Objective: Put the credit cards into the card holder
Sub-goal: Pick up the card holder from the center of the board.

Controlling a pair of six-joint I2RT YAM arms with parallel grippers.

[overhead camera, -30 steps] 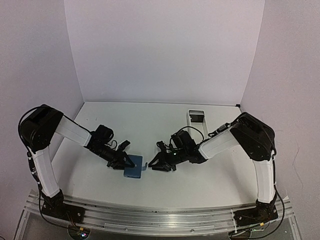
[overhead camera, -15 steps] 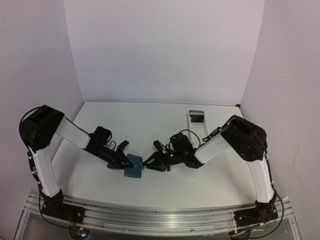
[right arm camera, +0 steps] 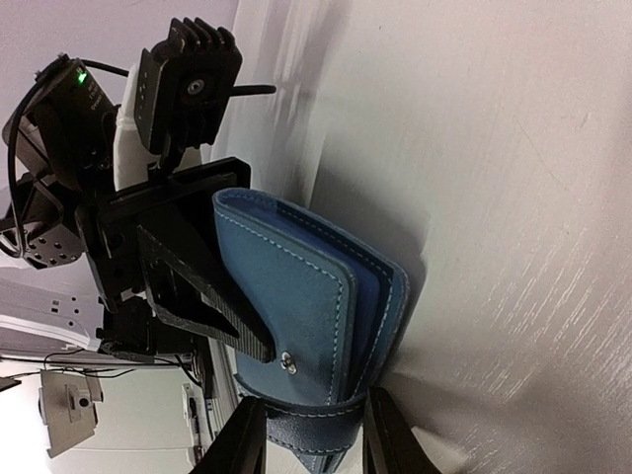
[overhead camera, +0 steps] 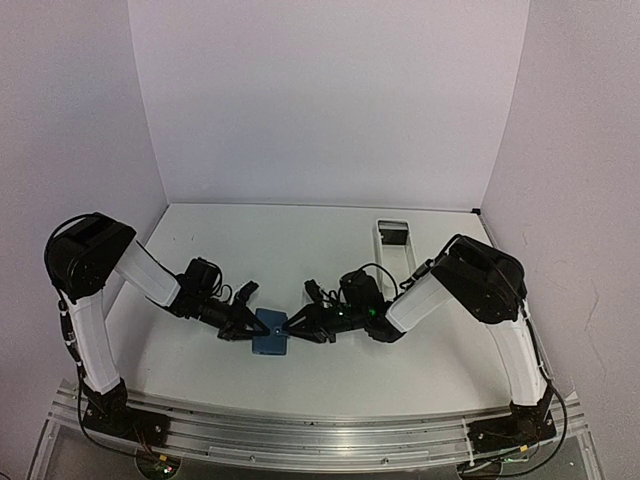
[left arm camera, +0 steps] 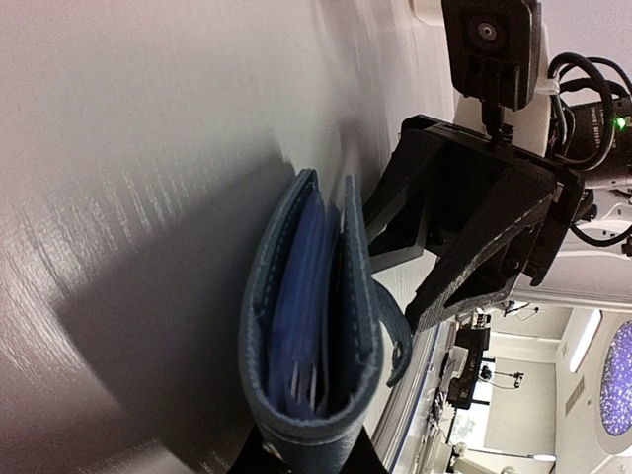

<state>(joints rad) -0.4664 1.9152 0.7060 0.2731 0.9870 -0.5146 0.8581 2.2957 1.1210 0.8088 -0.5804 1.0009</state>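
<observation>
Here the folded blue card holder (right arm camera: 296, 296) shows pale edge stitching.

No legible text, seemingly.

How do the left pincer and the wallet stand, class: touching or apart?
Touching. The left wrist view shows the left pincer clamped on the wallet at its fold.

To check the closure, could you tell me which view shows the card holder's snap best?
Right wrist: the snap faces the camera on the card holder. Left wrist shows the pocket edge and strap; top shows a small blue square.
</observation>
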